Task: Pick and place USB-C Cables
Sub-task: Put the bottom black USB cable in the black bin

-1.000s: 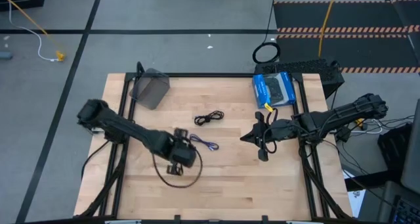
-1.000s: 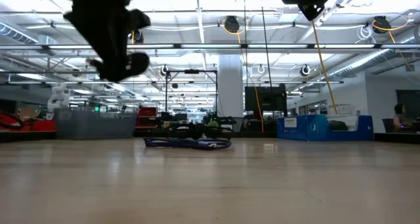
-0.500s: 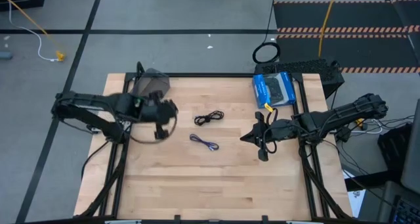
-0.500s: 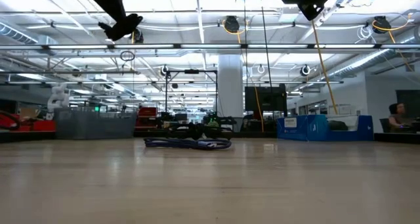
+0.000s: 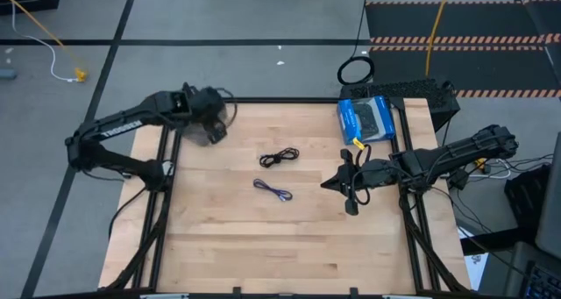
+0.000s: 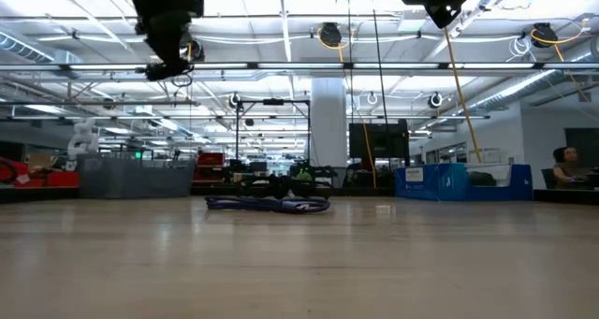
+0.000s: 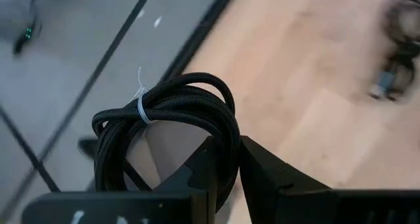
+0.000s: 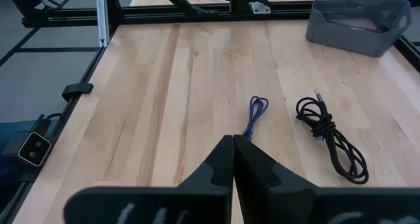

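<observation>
My left gripper (image 5: 210,121) hangs over the grey bin (image 5: 195,131) at the table's far left corner, shut on a black USB-C cable bundle (image 7: 164,112) bound with a white tie. A second black USB-C cable (image 5: 280,158) and the purple-blue one (image 5: 273,190) lie flat on the wood mid-table; the right wrist view shows them as the black cable (image 8: 328,138) and the purple-blue cable (image 8: 256,115). My right gripper (image 5: 349,192) waits shut above the table's right part, touching nothing. My left gripper pinches the black bundle between its two fingers at one side of the coil (image 7: 228,152), across several strands. The rest of the coil, with the white tie (image 7: 141,106), stands out past the fingertips. The bundle is lifted clear, above the bin.
A blue box (image 5: 366,117) sits at the table's far right corner. A black ring-shaped coil (image 5: 355,70) and a yellow cord (image 5: 436,27) lie on the floor beyond the far edge. Bare wood stretches along the table's near half.
My left gripper has swung from the near-middle of the table toward the far left corner, ending over the grey bin, and has carried the black bundle with it. The two cables on the table have stayed where they were.
</observation>
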